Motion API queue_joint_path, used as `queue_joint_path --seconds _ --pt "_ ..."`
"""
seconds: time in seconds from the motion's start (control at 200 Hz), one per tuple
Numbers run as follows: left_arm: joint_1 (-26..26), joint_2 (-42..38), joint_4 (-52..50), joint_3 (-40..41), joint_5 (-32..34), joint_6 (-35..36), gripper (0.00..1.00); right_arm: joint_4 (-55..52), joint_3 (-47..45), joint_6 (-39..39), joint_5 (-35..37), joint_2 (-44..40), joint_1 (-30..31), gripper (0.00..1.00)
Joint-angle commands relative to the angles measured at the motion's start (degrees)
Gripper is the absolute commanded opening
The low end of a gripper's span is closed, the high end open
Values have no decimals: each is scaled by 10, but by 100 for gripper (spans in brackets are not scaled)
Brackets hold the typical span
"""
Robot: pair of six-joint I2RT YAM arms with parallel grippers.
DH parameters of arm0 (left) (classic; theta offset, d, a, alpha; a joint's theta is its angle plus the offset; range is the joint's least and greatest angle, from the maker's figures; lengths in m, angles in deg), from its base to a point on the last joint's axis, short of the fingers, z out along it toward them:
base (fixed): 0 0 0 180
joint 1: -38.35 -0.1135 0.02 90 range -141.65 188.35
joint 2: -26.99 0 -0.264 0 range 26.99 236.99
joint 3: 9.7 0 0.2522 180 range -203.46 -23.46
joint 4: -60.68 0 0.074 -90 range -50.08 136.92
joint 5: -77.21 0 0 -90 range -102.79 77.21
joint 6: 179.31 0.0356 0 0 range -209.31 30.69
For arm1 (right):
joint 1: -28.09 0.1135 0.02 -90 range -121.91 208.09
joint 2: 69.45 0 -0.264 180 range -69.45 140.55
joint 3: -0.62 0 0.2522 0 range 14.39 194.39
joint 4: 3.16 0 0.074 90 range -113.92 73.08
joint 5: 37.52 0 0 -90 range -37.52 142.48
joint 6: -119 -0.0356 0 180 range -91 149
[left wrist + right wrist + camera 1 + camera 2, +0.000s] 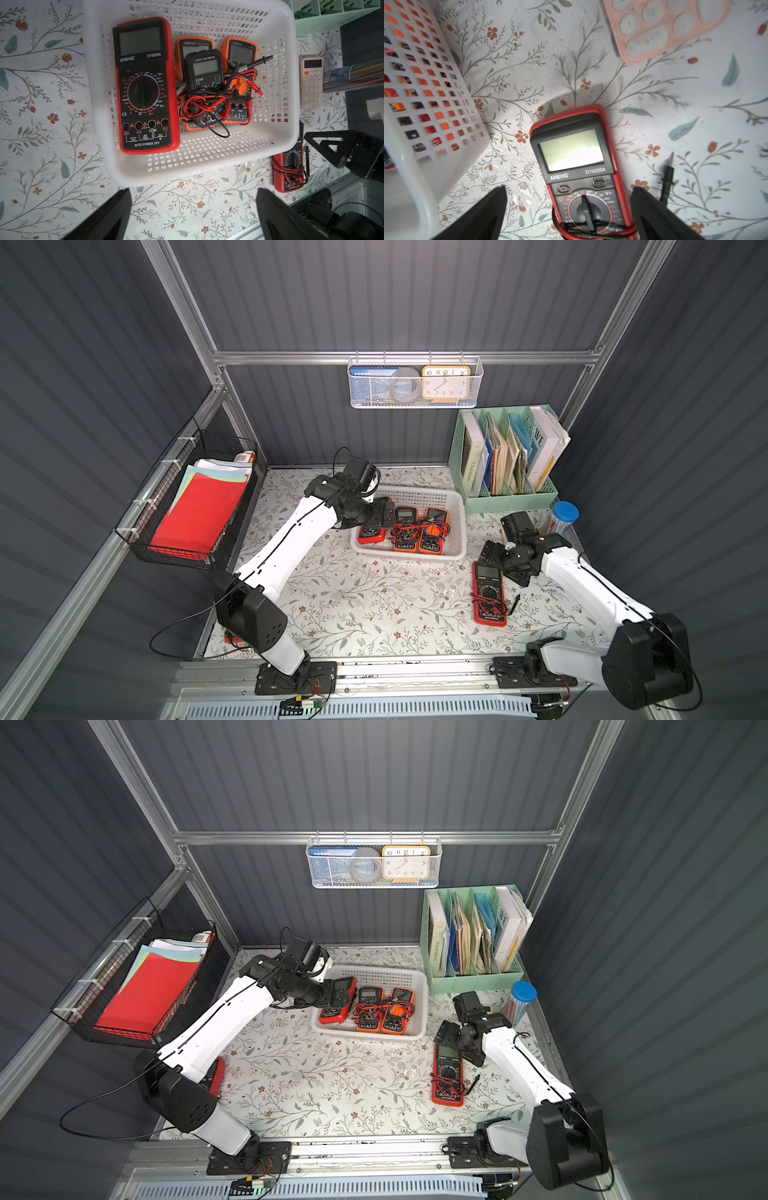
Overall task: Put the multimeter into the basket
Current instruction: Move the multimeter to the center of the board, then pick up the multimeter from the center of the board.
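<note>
Hovering wide open, empty: right gripper (569,188) over multimeter (571,153), left gripper (193,190) over basket (97,83).

multimeter (489,593) right of basket (458,531), apart

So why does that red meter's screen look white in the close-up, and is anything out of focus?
Right wrist view: glare whitens the screen of the multimeter, while the calculator and the basket wall, close to the lens, look soft. Left wrist view: the meters in the basket read sharp. In both top views: bright table, dim walls.
</note>
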Motion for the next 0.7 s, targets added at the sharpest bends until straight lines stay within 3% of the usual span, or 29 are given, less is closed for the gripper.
queue_joint_path --seconds 0.0,0.15,0.695 --pt "3 -10 -4 6 -6 10 99 -80 20 82 66 37 27 99" --pt "4 -3 -5 -2 -9 12 99 -81 16 80 86 66 52 99" --pt "5 11 -4 -11 -11 17 99 -33 -14 64 56 110 87 99"
